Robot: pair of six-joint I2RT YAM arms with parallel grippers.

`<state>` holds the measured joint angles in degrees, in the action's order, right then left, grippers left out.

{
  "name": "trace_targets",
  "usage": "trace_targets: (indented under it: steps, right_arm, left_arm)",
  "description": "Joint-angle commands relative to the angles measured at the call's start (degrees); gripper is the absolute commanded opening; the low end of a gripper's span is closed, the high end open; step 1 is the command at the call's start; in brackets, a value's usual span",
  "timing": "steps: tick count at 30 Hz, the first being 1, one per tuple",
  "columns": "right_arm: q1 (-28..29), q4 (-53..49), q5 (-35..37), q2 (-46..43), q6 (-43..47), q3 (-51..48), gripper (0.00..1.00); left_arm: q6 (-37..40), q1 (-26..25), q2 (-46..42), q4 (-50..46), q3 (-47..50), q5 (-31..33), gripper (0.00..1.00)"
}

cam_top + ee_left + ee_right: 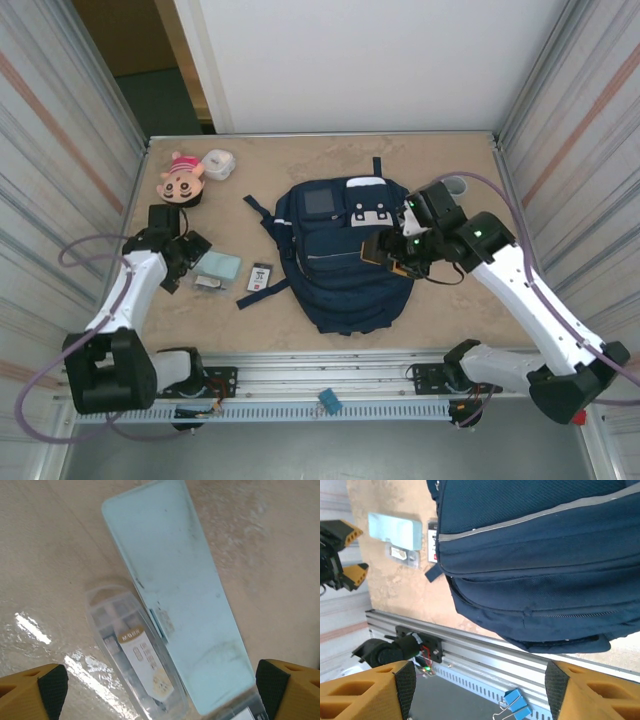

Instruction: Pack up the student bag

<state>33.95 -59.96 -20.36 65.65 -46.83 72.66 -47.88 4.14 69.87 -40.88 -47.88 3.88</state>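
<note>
Tan table (pixel 450 310): we see the student bag (pixel 335 280) flat at centre, right gripper (pixel 398 250) over its right edge, jaws apart, empty. Left gripper (pixel 190 250) well off to its left, jaws wide, above a pale blue case (pixel 218 264).

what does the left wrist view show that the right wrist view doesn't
Left wrist, not right wrist: the brown-and-white label on the clear plastic box, close enough to see print, and dark specks on the pale blue case. Right wrist, not left wrist: the student bag, the aluminium rail, a blue binder clip and the open right pincer. Both: the case, the box, the tan table and the open left pincer.
</note>
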Motion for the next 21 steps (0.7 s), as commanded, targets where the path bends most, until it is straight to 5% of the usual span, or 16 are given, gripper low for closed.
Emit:
trace_targets:
  steps: [1, 21]
  right_arm:
    - [1.1, 3.2, 0.4, 2.5, 1.7, 0.6, 0.70]
    - [0.9, 5.0, -1.1, 11.5, 5.2, 4.6, 0.70]
  left_arm:
    - [1.0, 1.3, 3.0, -0.8, -3.1, 1.4, 0.99]
    - [-4.0, 3.9, 22.5, 1.9, -12.3, 0.5, 0.96]
